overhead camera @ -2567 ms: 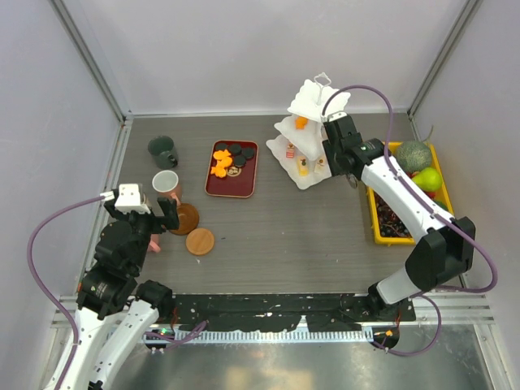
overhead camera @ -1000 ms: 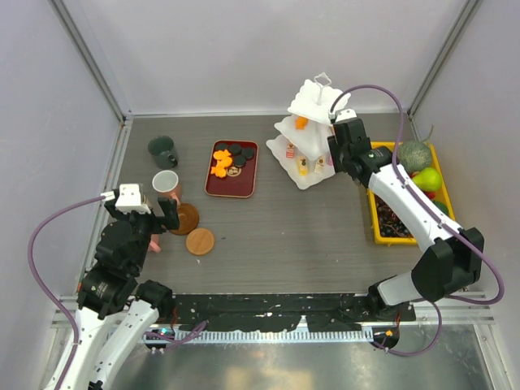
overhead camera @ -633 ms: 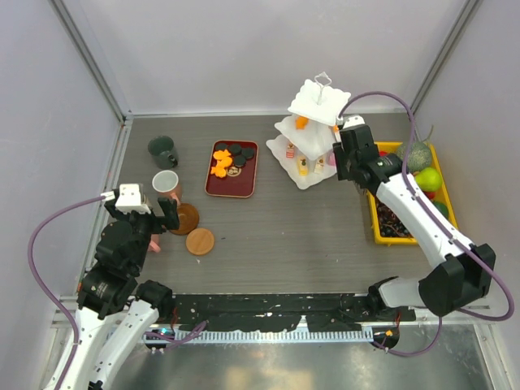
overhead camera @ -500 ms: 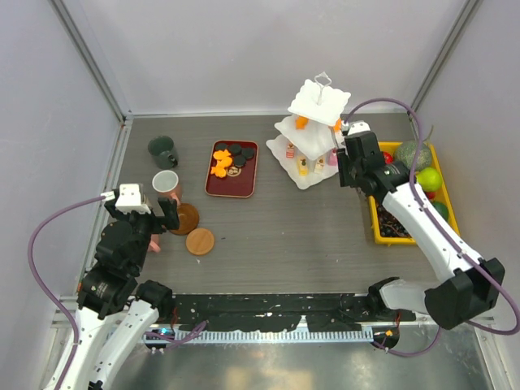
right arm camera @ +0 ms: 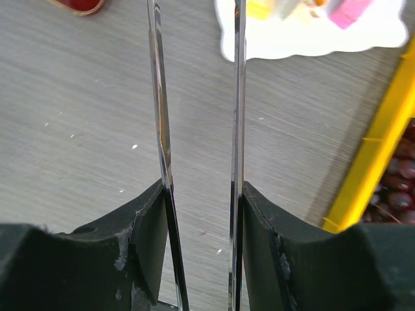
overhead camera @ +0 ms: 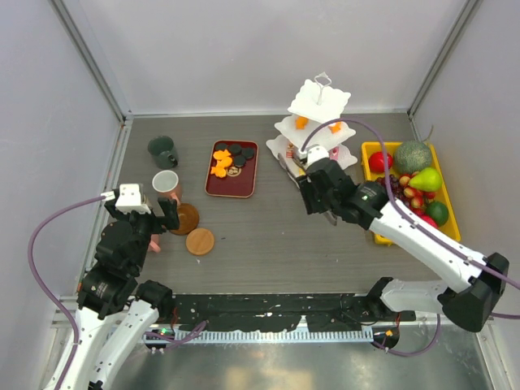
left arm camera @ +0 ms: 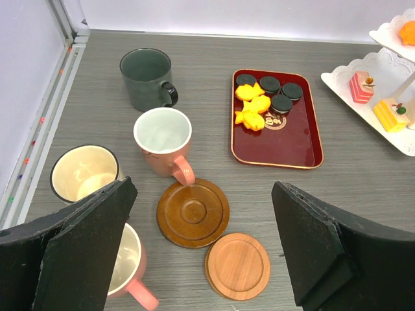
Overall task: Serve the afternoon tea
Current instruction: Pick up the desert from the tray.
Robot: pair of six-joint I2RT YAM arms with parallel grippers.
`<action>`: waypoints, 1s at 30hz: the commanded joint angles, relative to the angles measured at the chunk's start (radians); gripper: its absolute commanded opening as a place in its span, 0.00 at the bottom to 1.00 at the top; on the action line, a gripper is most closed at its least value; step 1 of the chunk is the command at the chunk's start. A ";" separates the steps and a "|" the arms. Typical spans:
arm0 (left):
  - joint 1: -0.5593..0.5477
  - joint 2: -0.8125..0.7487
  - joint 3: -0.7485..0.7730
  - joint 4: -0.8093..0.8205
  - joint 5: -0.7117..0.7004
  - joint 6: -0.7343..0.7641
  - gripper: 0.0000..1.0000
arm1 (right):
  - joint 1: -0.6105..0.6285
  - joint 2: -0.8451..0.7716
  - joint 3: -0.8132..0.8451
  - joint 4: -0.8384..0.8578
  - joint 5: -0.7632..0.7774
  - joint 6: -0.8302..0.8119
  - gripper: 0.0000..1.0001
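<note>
The white three-tier stand (overhead camera: 319, 99) stands at the back right, with an orange sweet on an upper tier and pink and yellow sweets (left arm camera: 389, 115) on its lowest tier. My right gripper (overhead camera: 315, 188) hovers just in front of it, shut on metal tongs (right arm camera: 237, 97) whose blades point at the stand's lowest tier (right arm camera: 311, 39). More orange sweets (left arm camera: 253, 107) and black round sweets (left arm camera: 269, 84) lie on the dark red tray (overhead camera: 231, 183). My left gripper (left arm camera: 204, 246) hangs open above two brown coasters (left arm camera: 193, 212). Around them stand a dark green mug (left arm camera: 148, 79), a pink mug (left arm camera: 163, 139) and a cream mug (left arm camera: 84, 172).
A yellow tray (overhead camera: 367, 148) of fruit sits at the right, close behind my right forearm. A second pink mug (left arm camera: 126, 265) stands under my left finger. Grey walls and a metal rail (left arm camera: 39, 123) bound the table on the left.
My right arm has swung with the tongs from the stand's right side round to its front, nearer the table's middle. The left arm has not moved.
</note>
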 commanded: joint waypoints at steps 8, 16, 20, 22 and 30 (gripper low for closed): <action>-0.003 -0.001 0.000 0.050 0.010 0.008 0.99 | 0.193 0.311 0.156 0.160 0.010 0.055 0.50; -0.003 -0.010 0.000 0.050 0.005 0.010 0.99 | 0.233 0.567 0.349 0.197 0.046 0.010 0.50; -0.003 -0.010 0.002 0.050 0.001 0.010 0.99 | 0.243 0.671 0.431 0.197 0.038 -0.006 0.51; -0.003 -0.010 0.000 0.050 0.001 0.010 0.99 | 0.247 0.710 0.461 0.197 0.043 -0.014 0.51; -0.003 -0.011 0.000 0.048 0.004 0.010 0.99 | 0.252 0.839 0.549 0.189 0.073 -0.023 0.52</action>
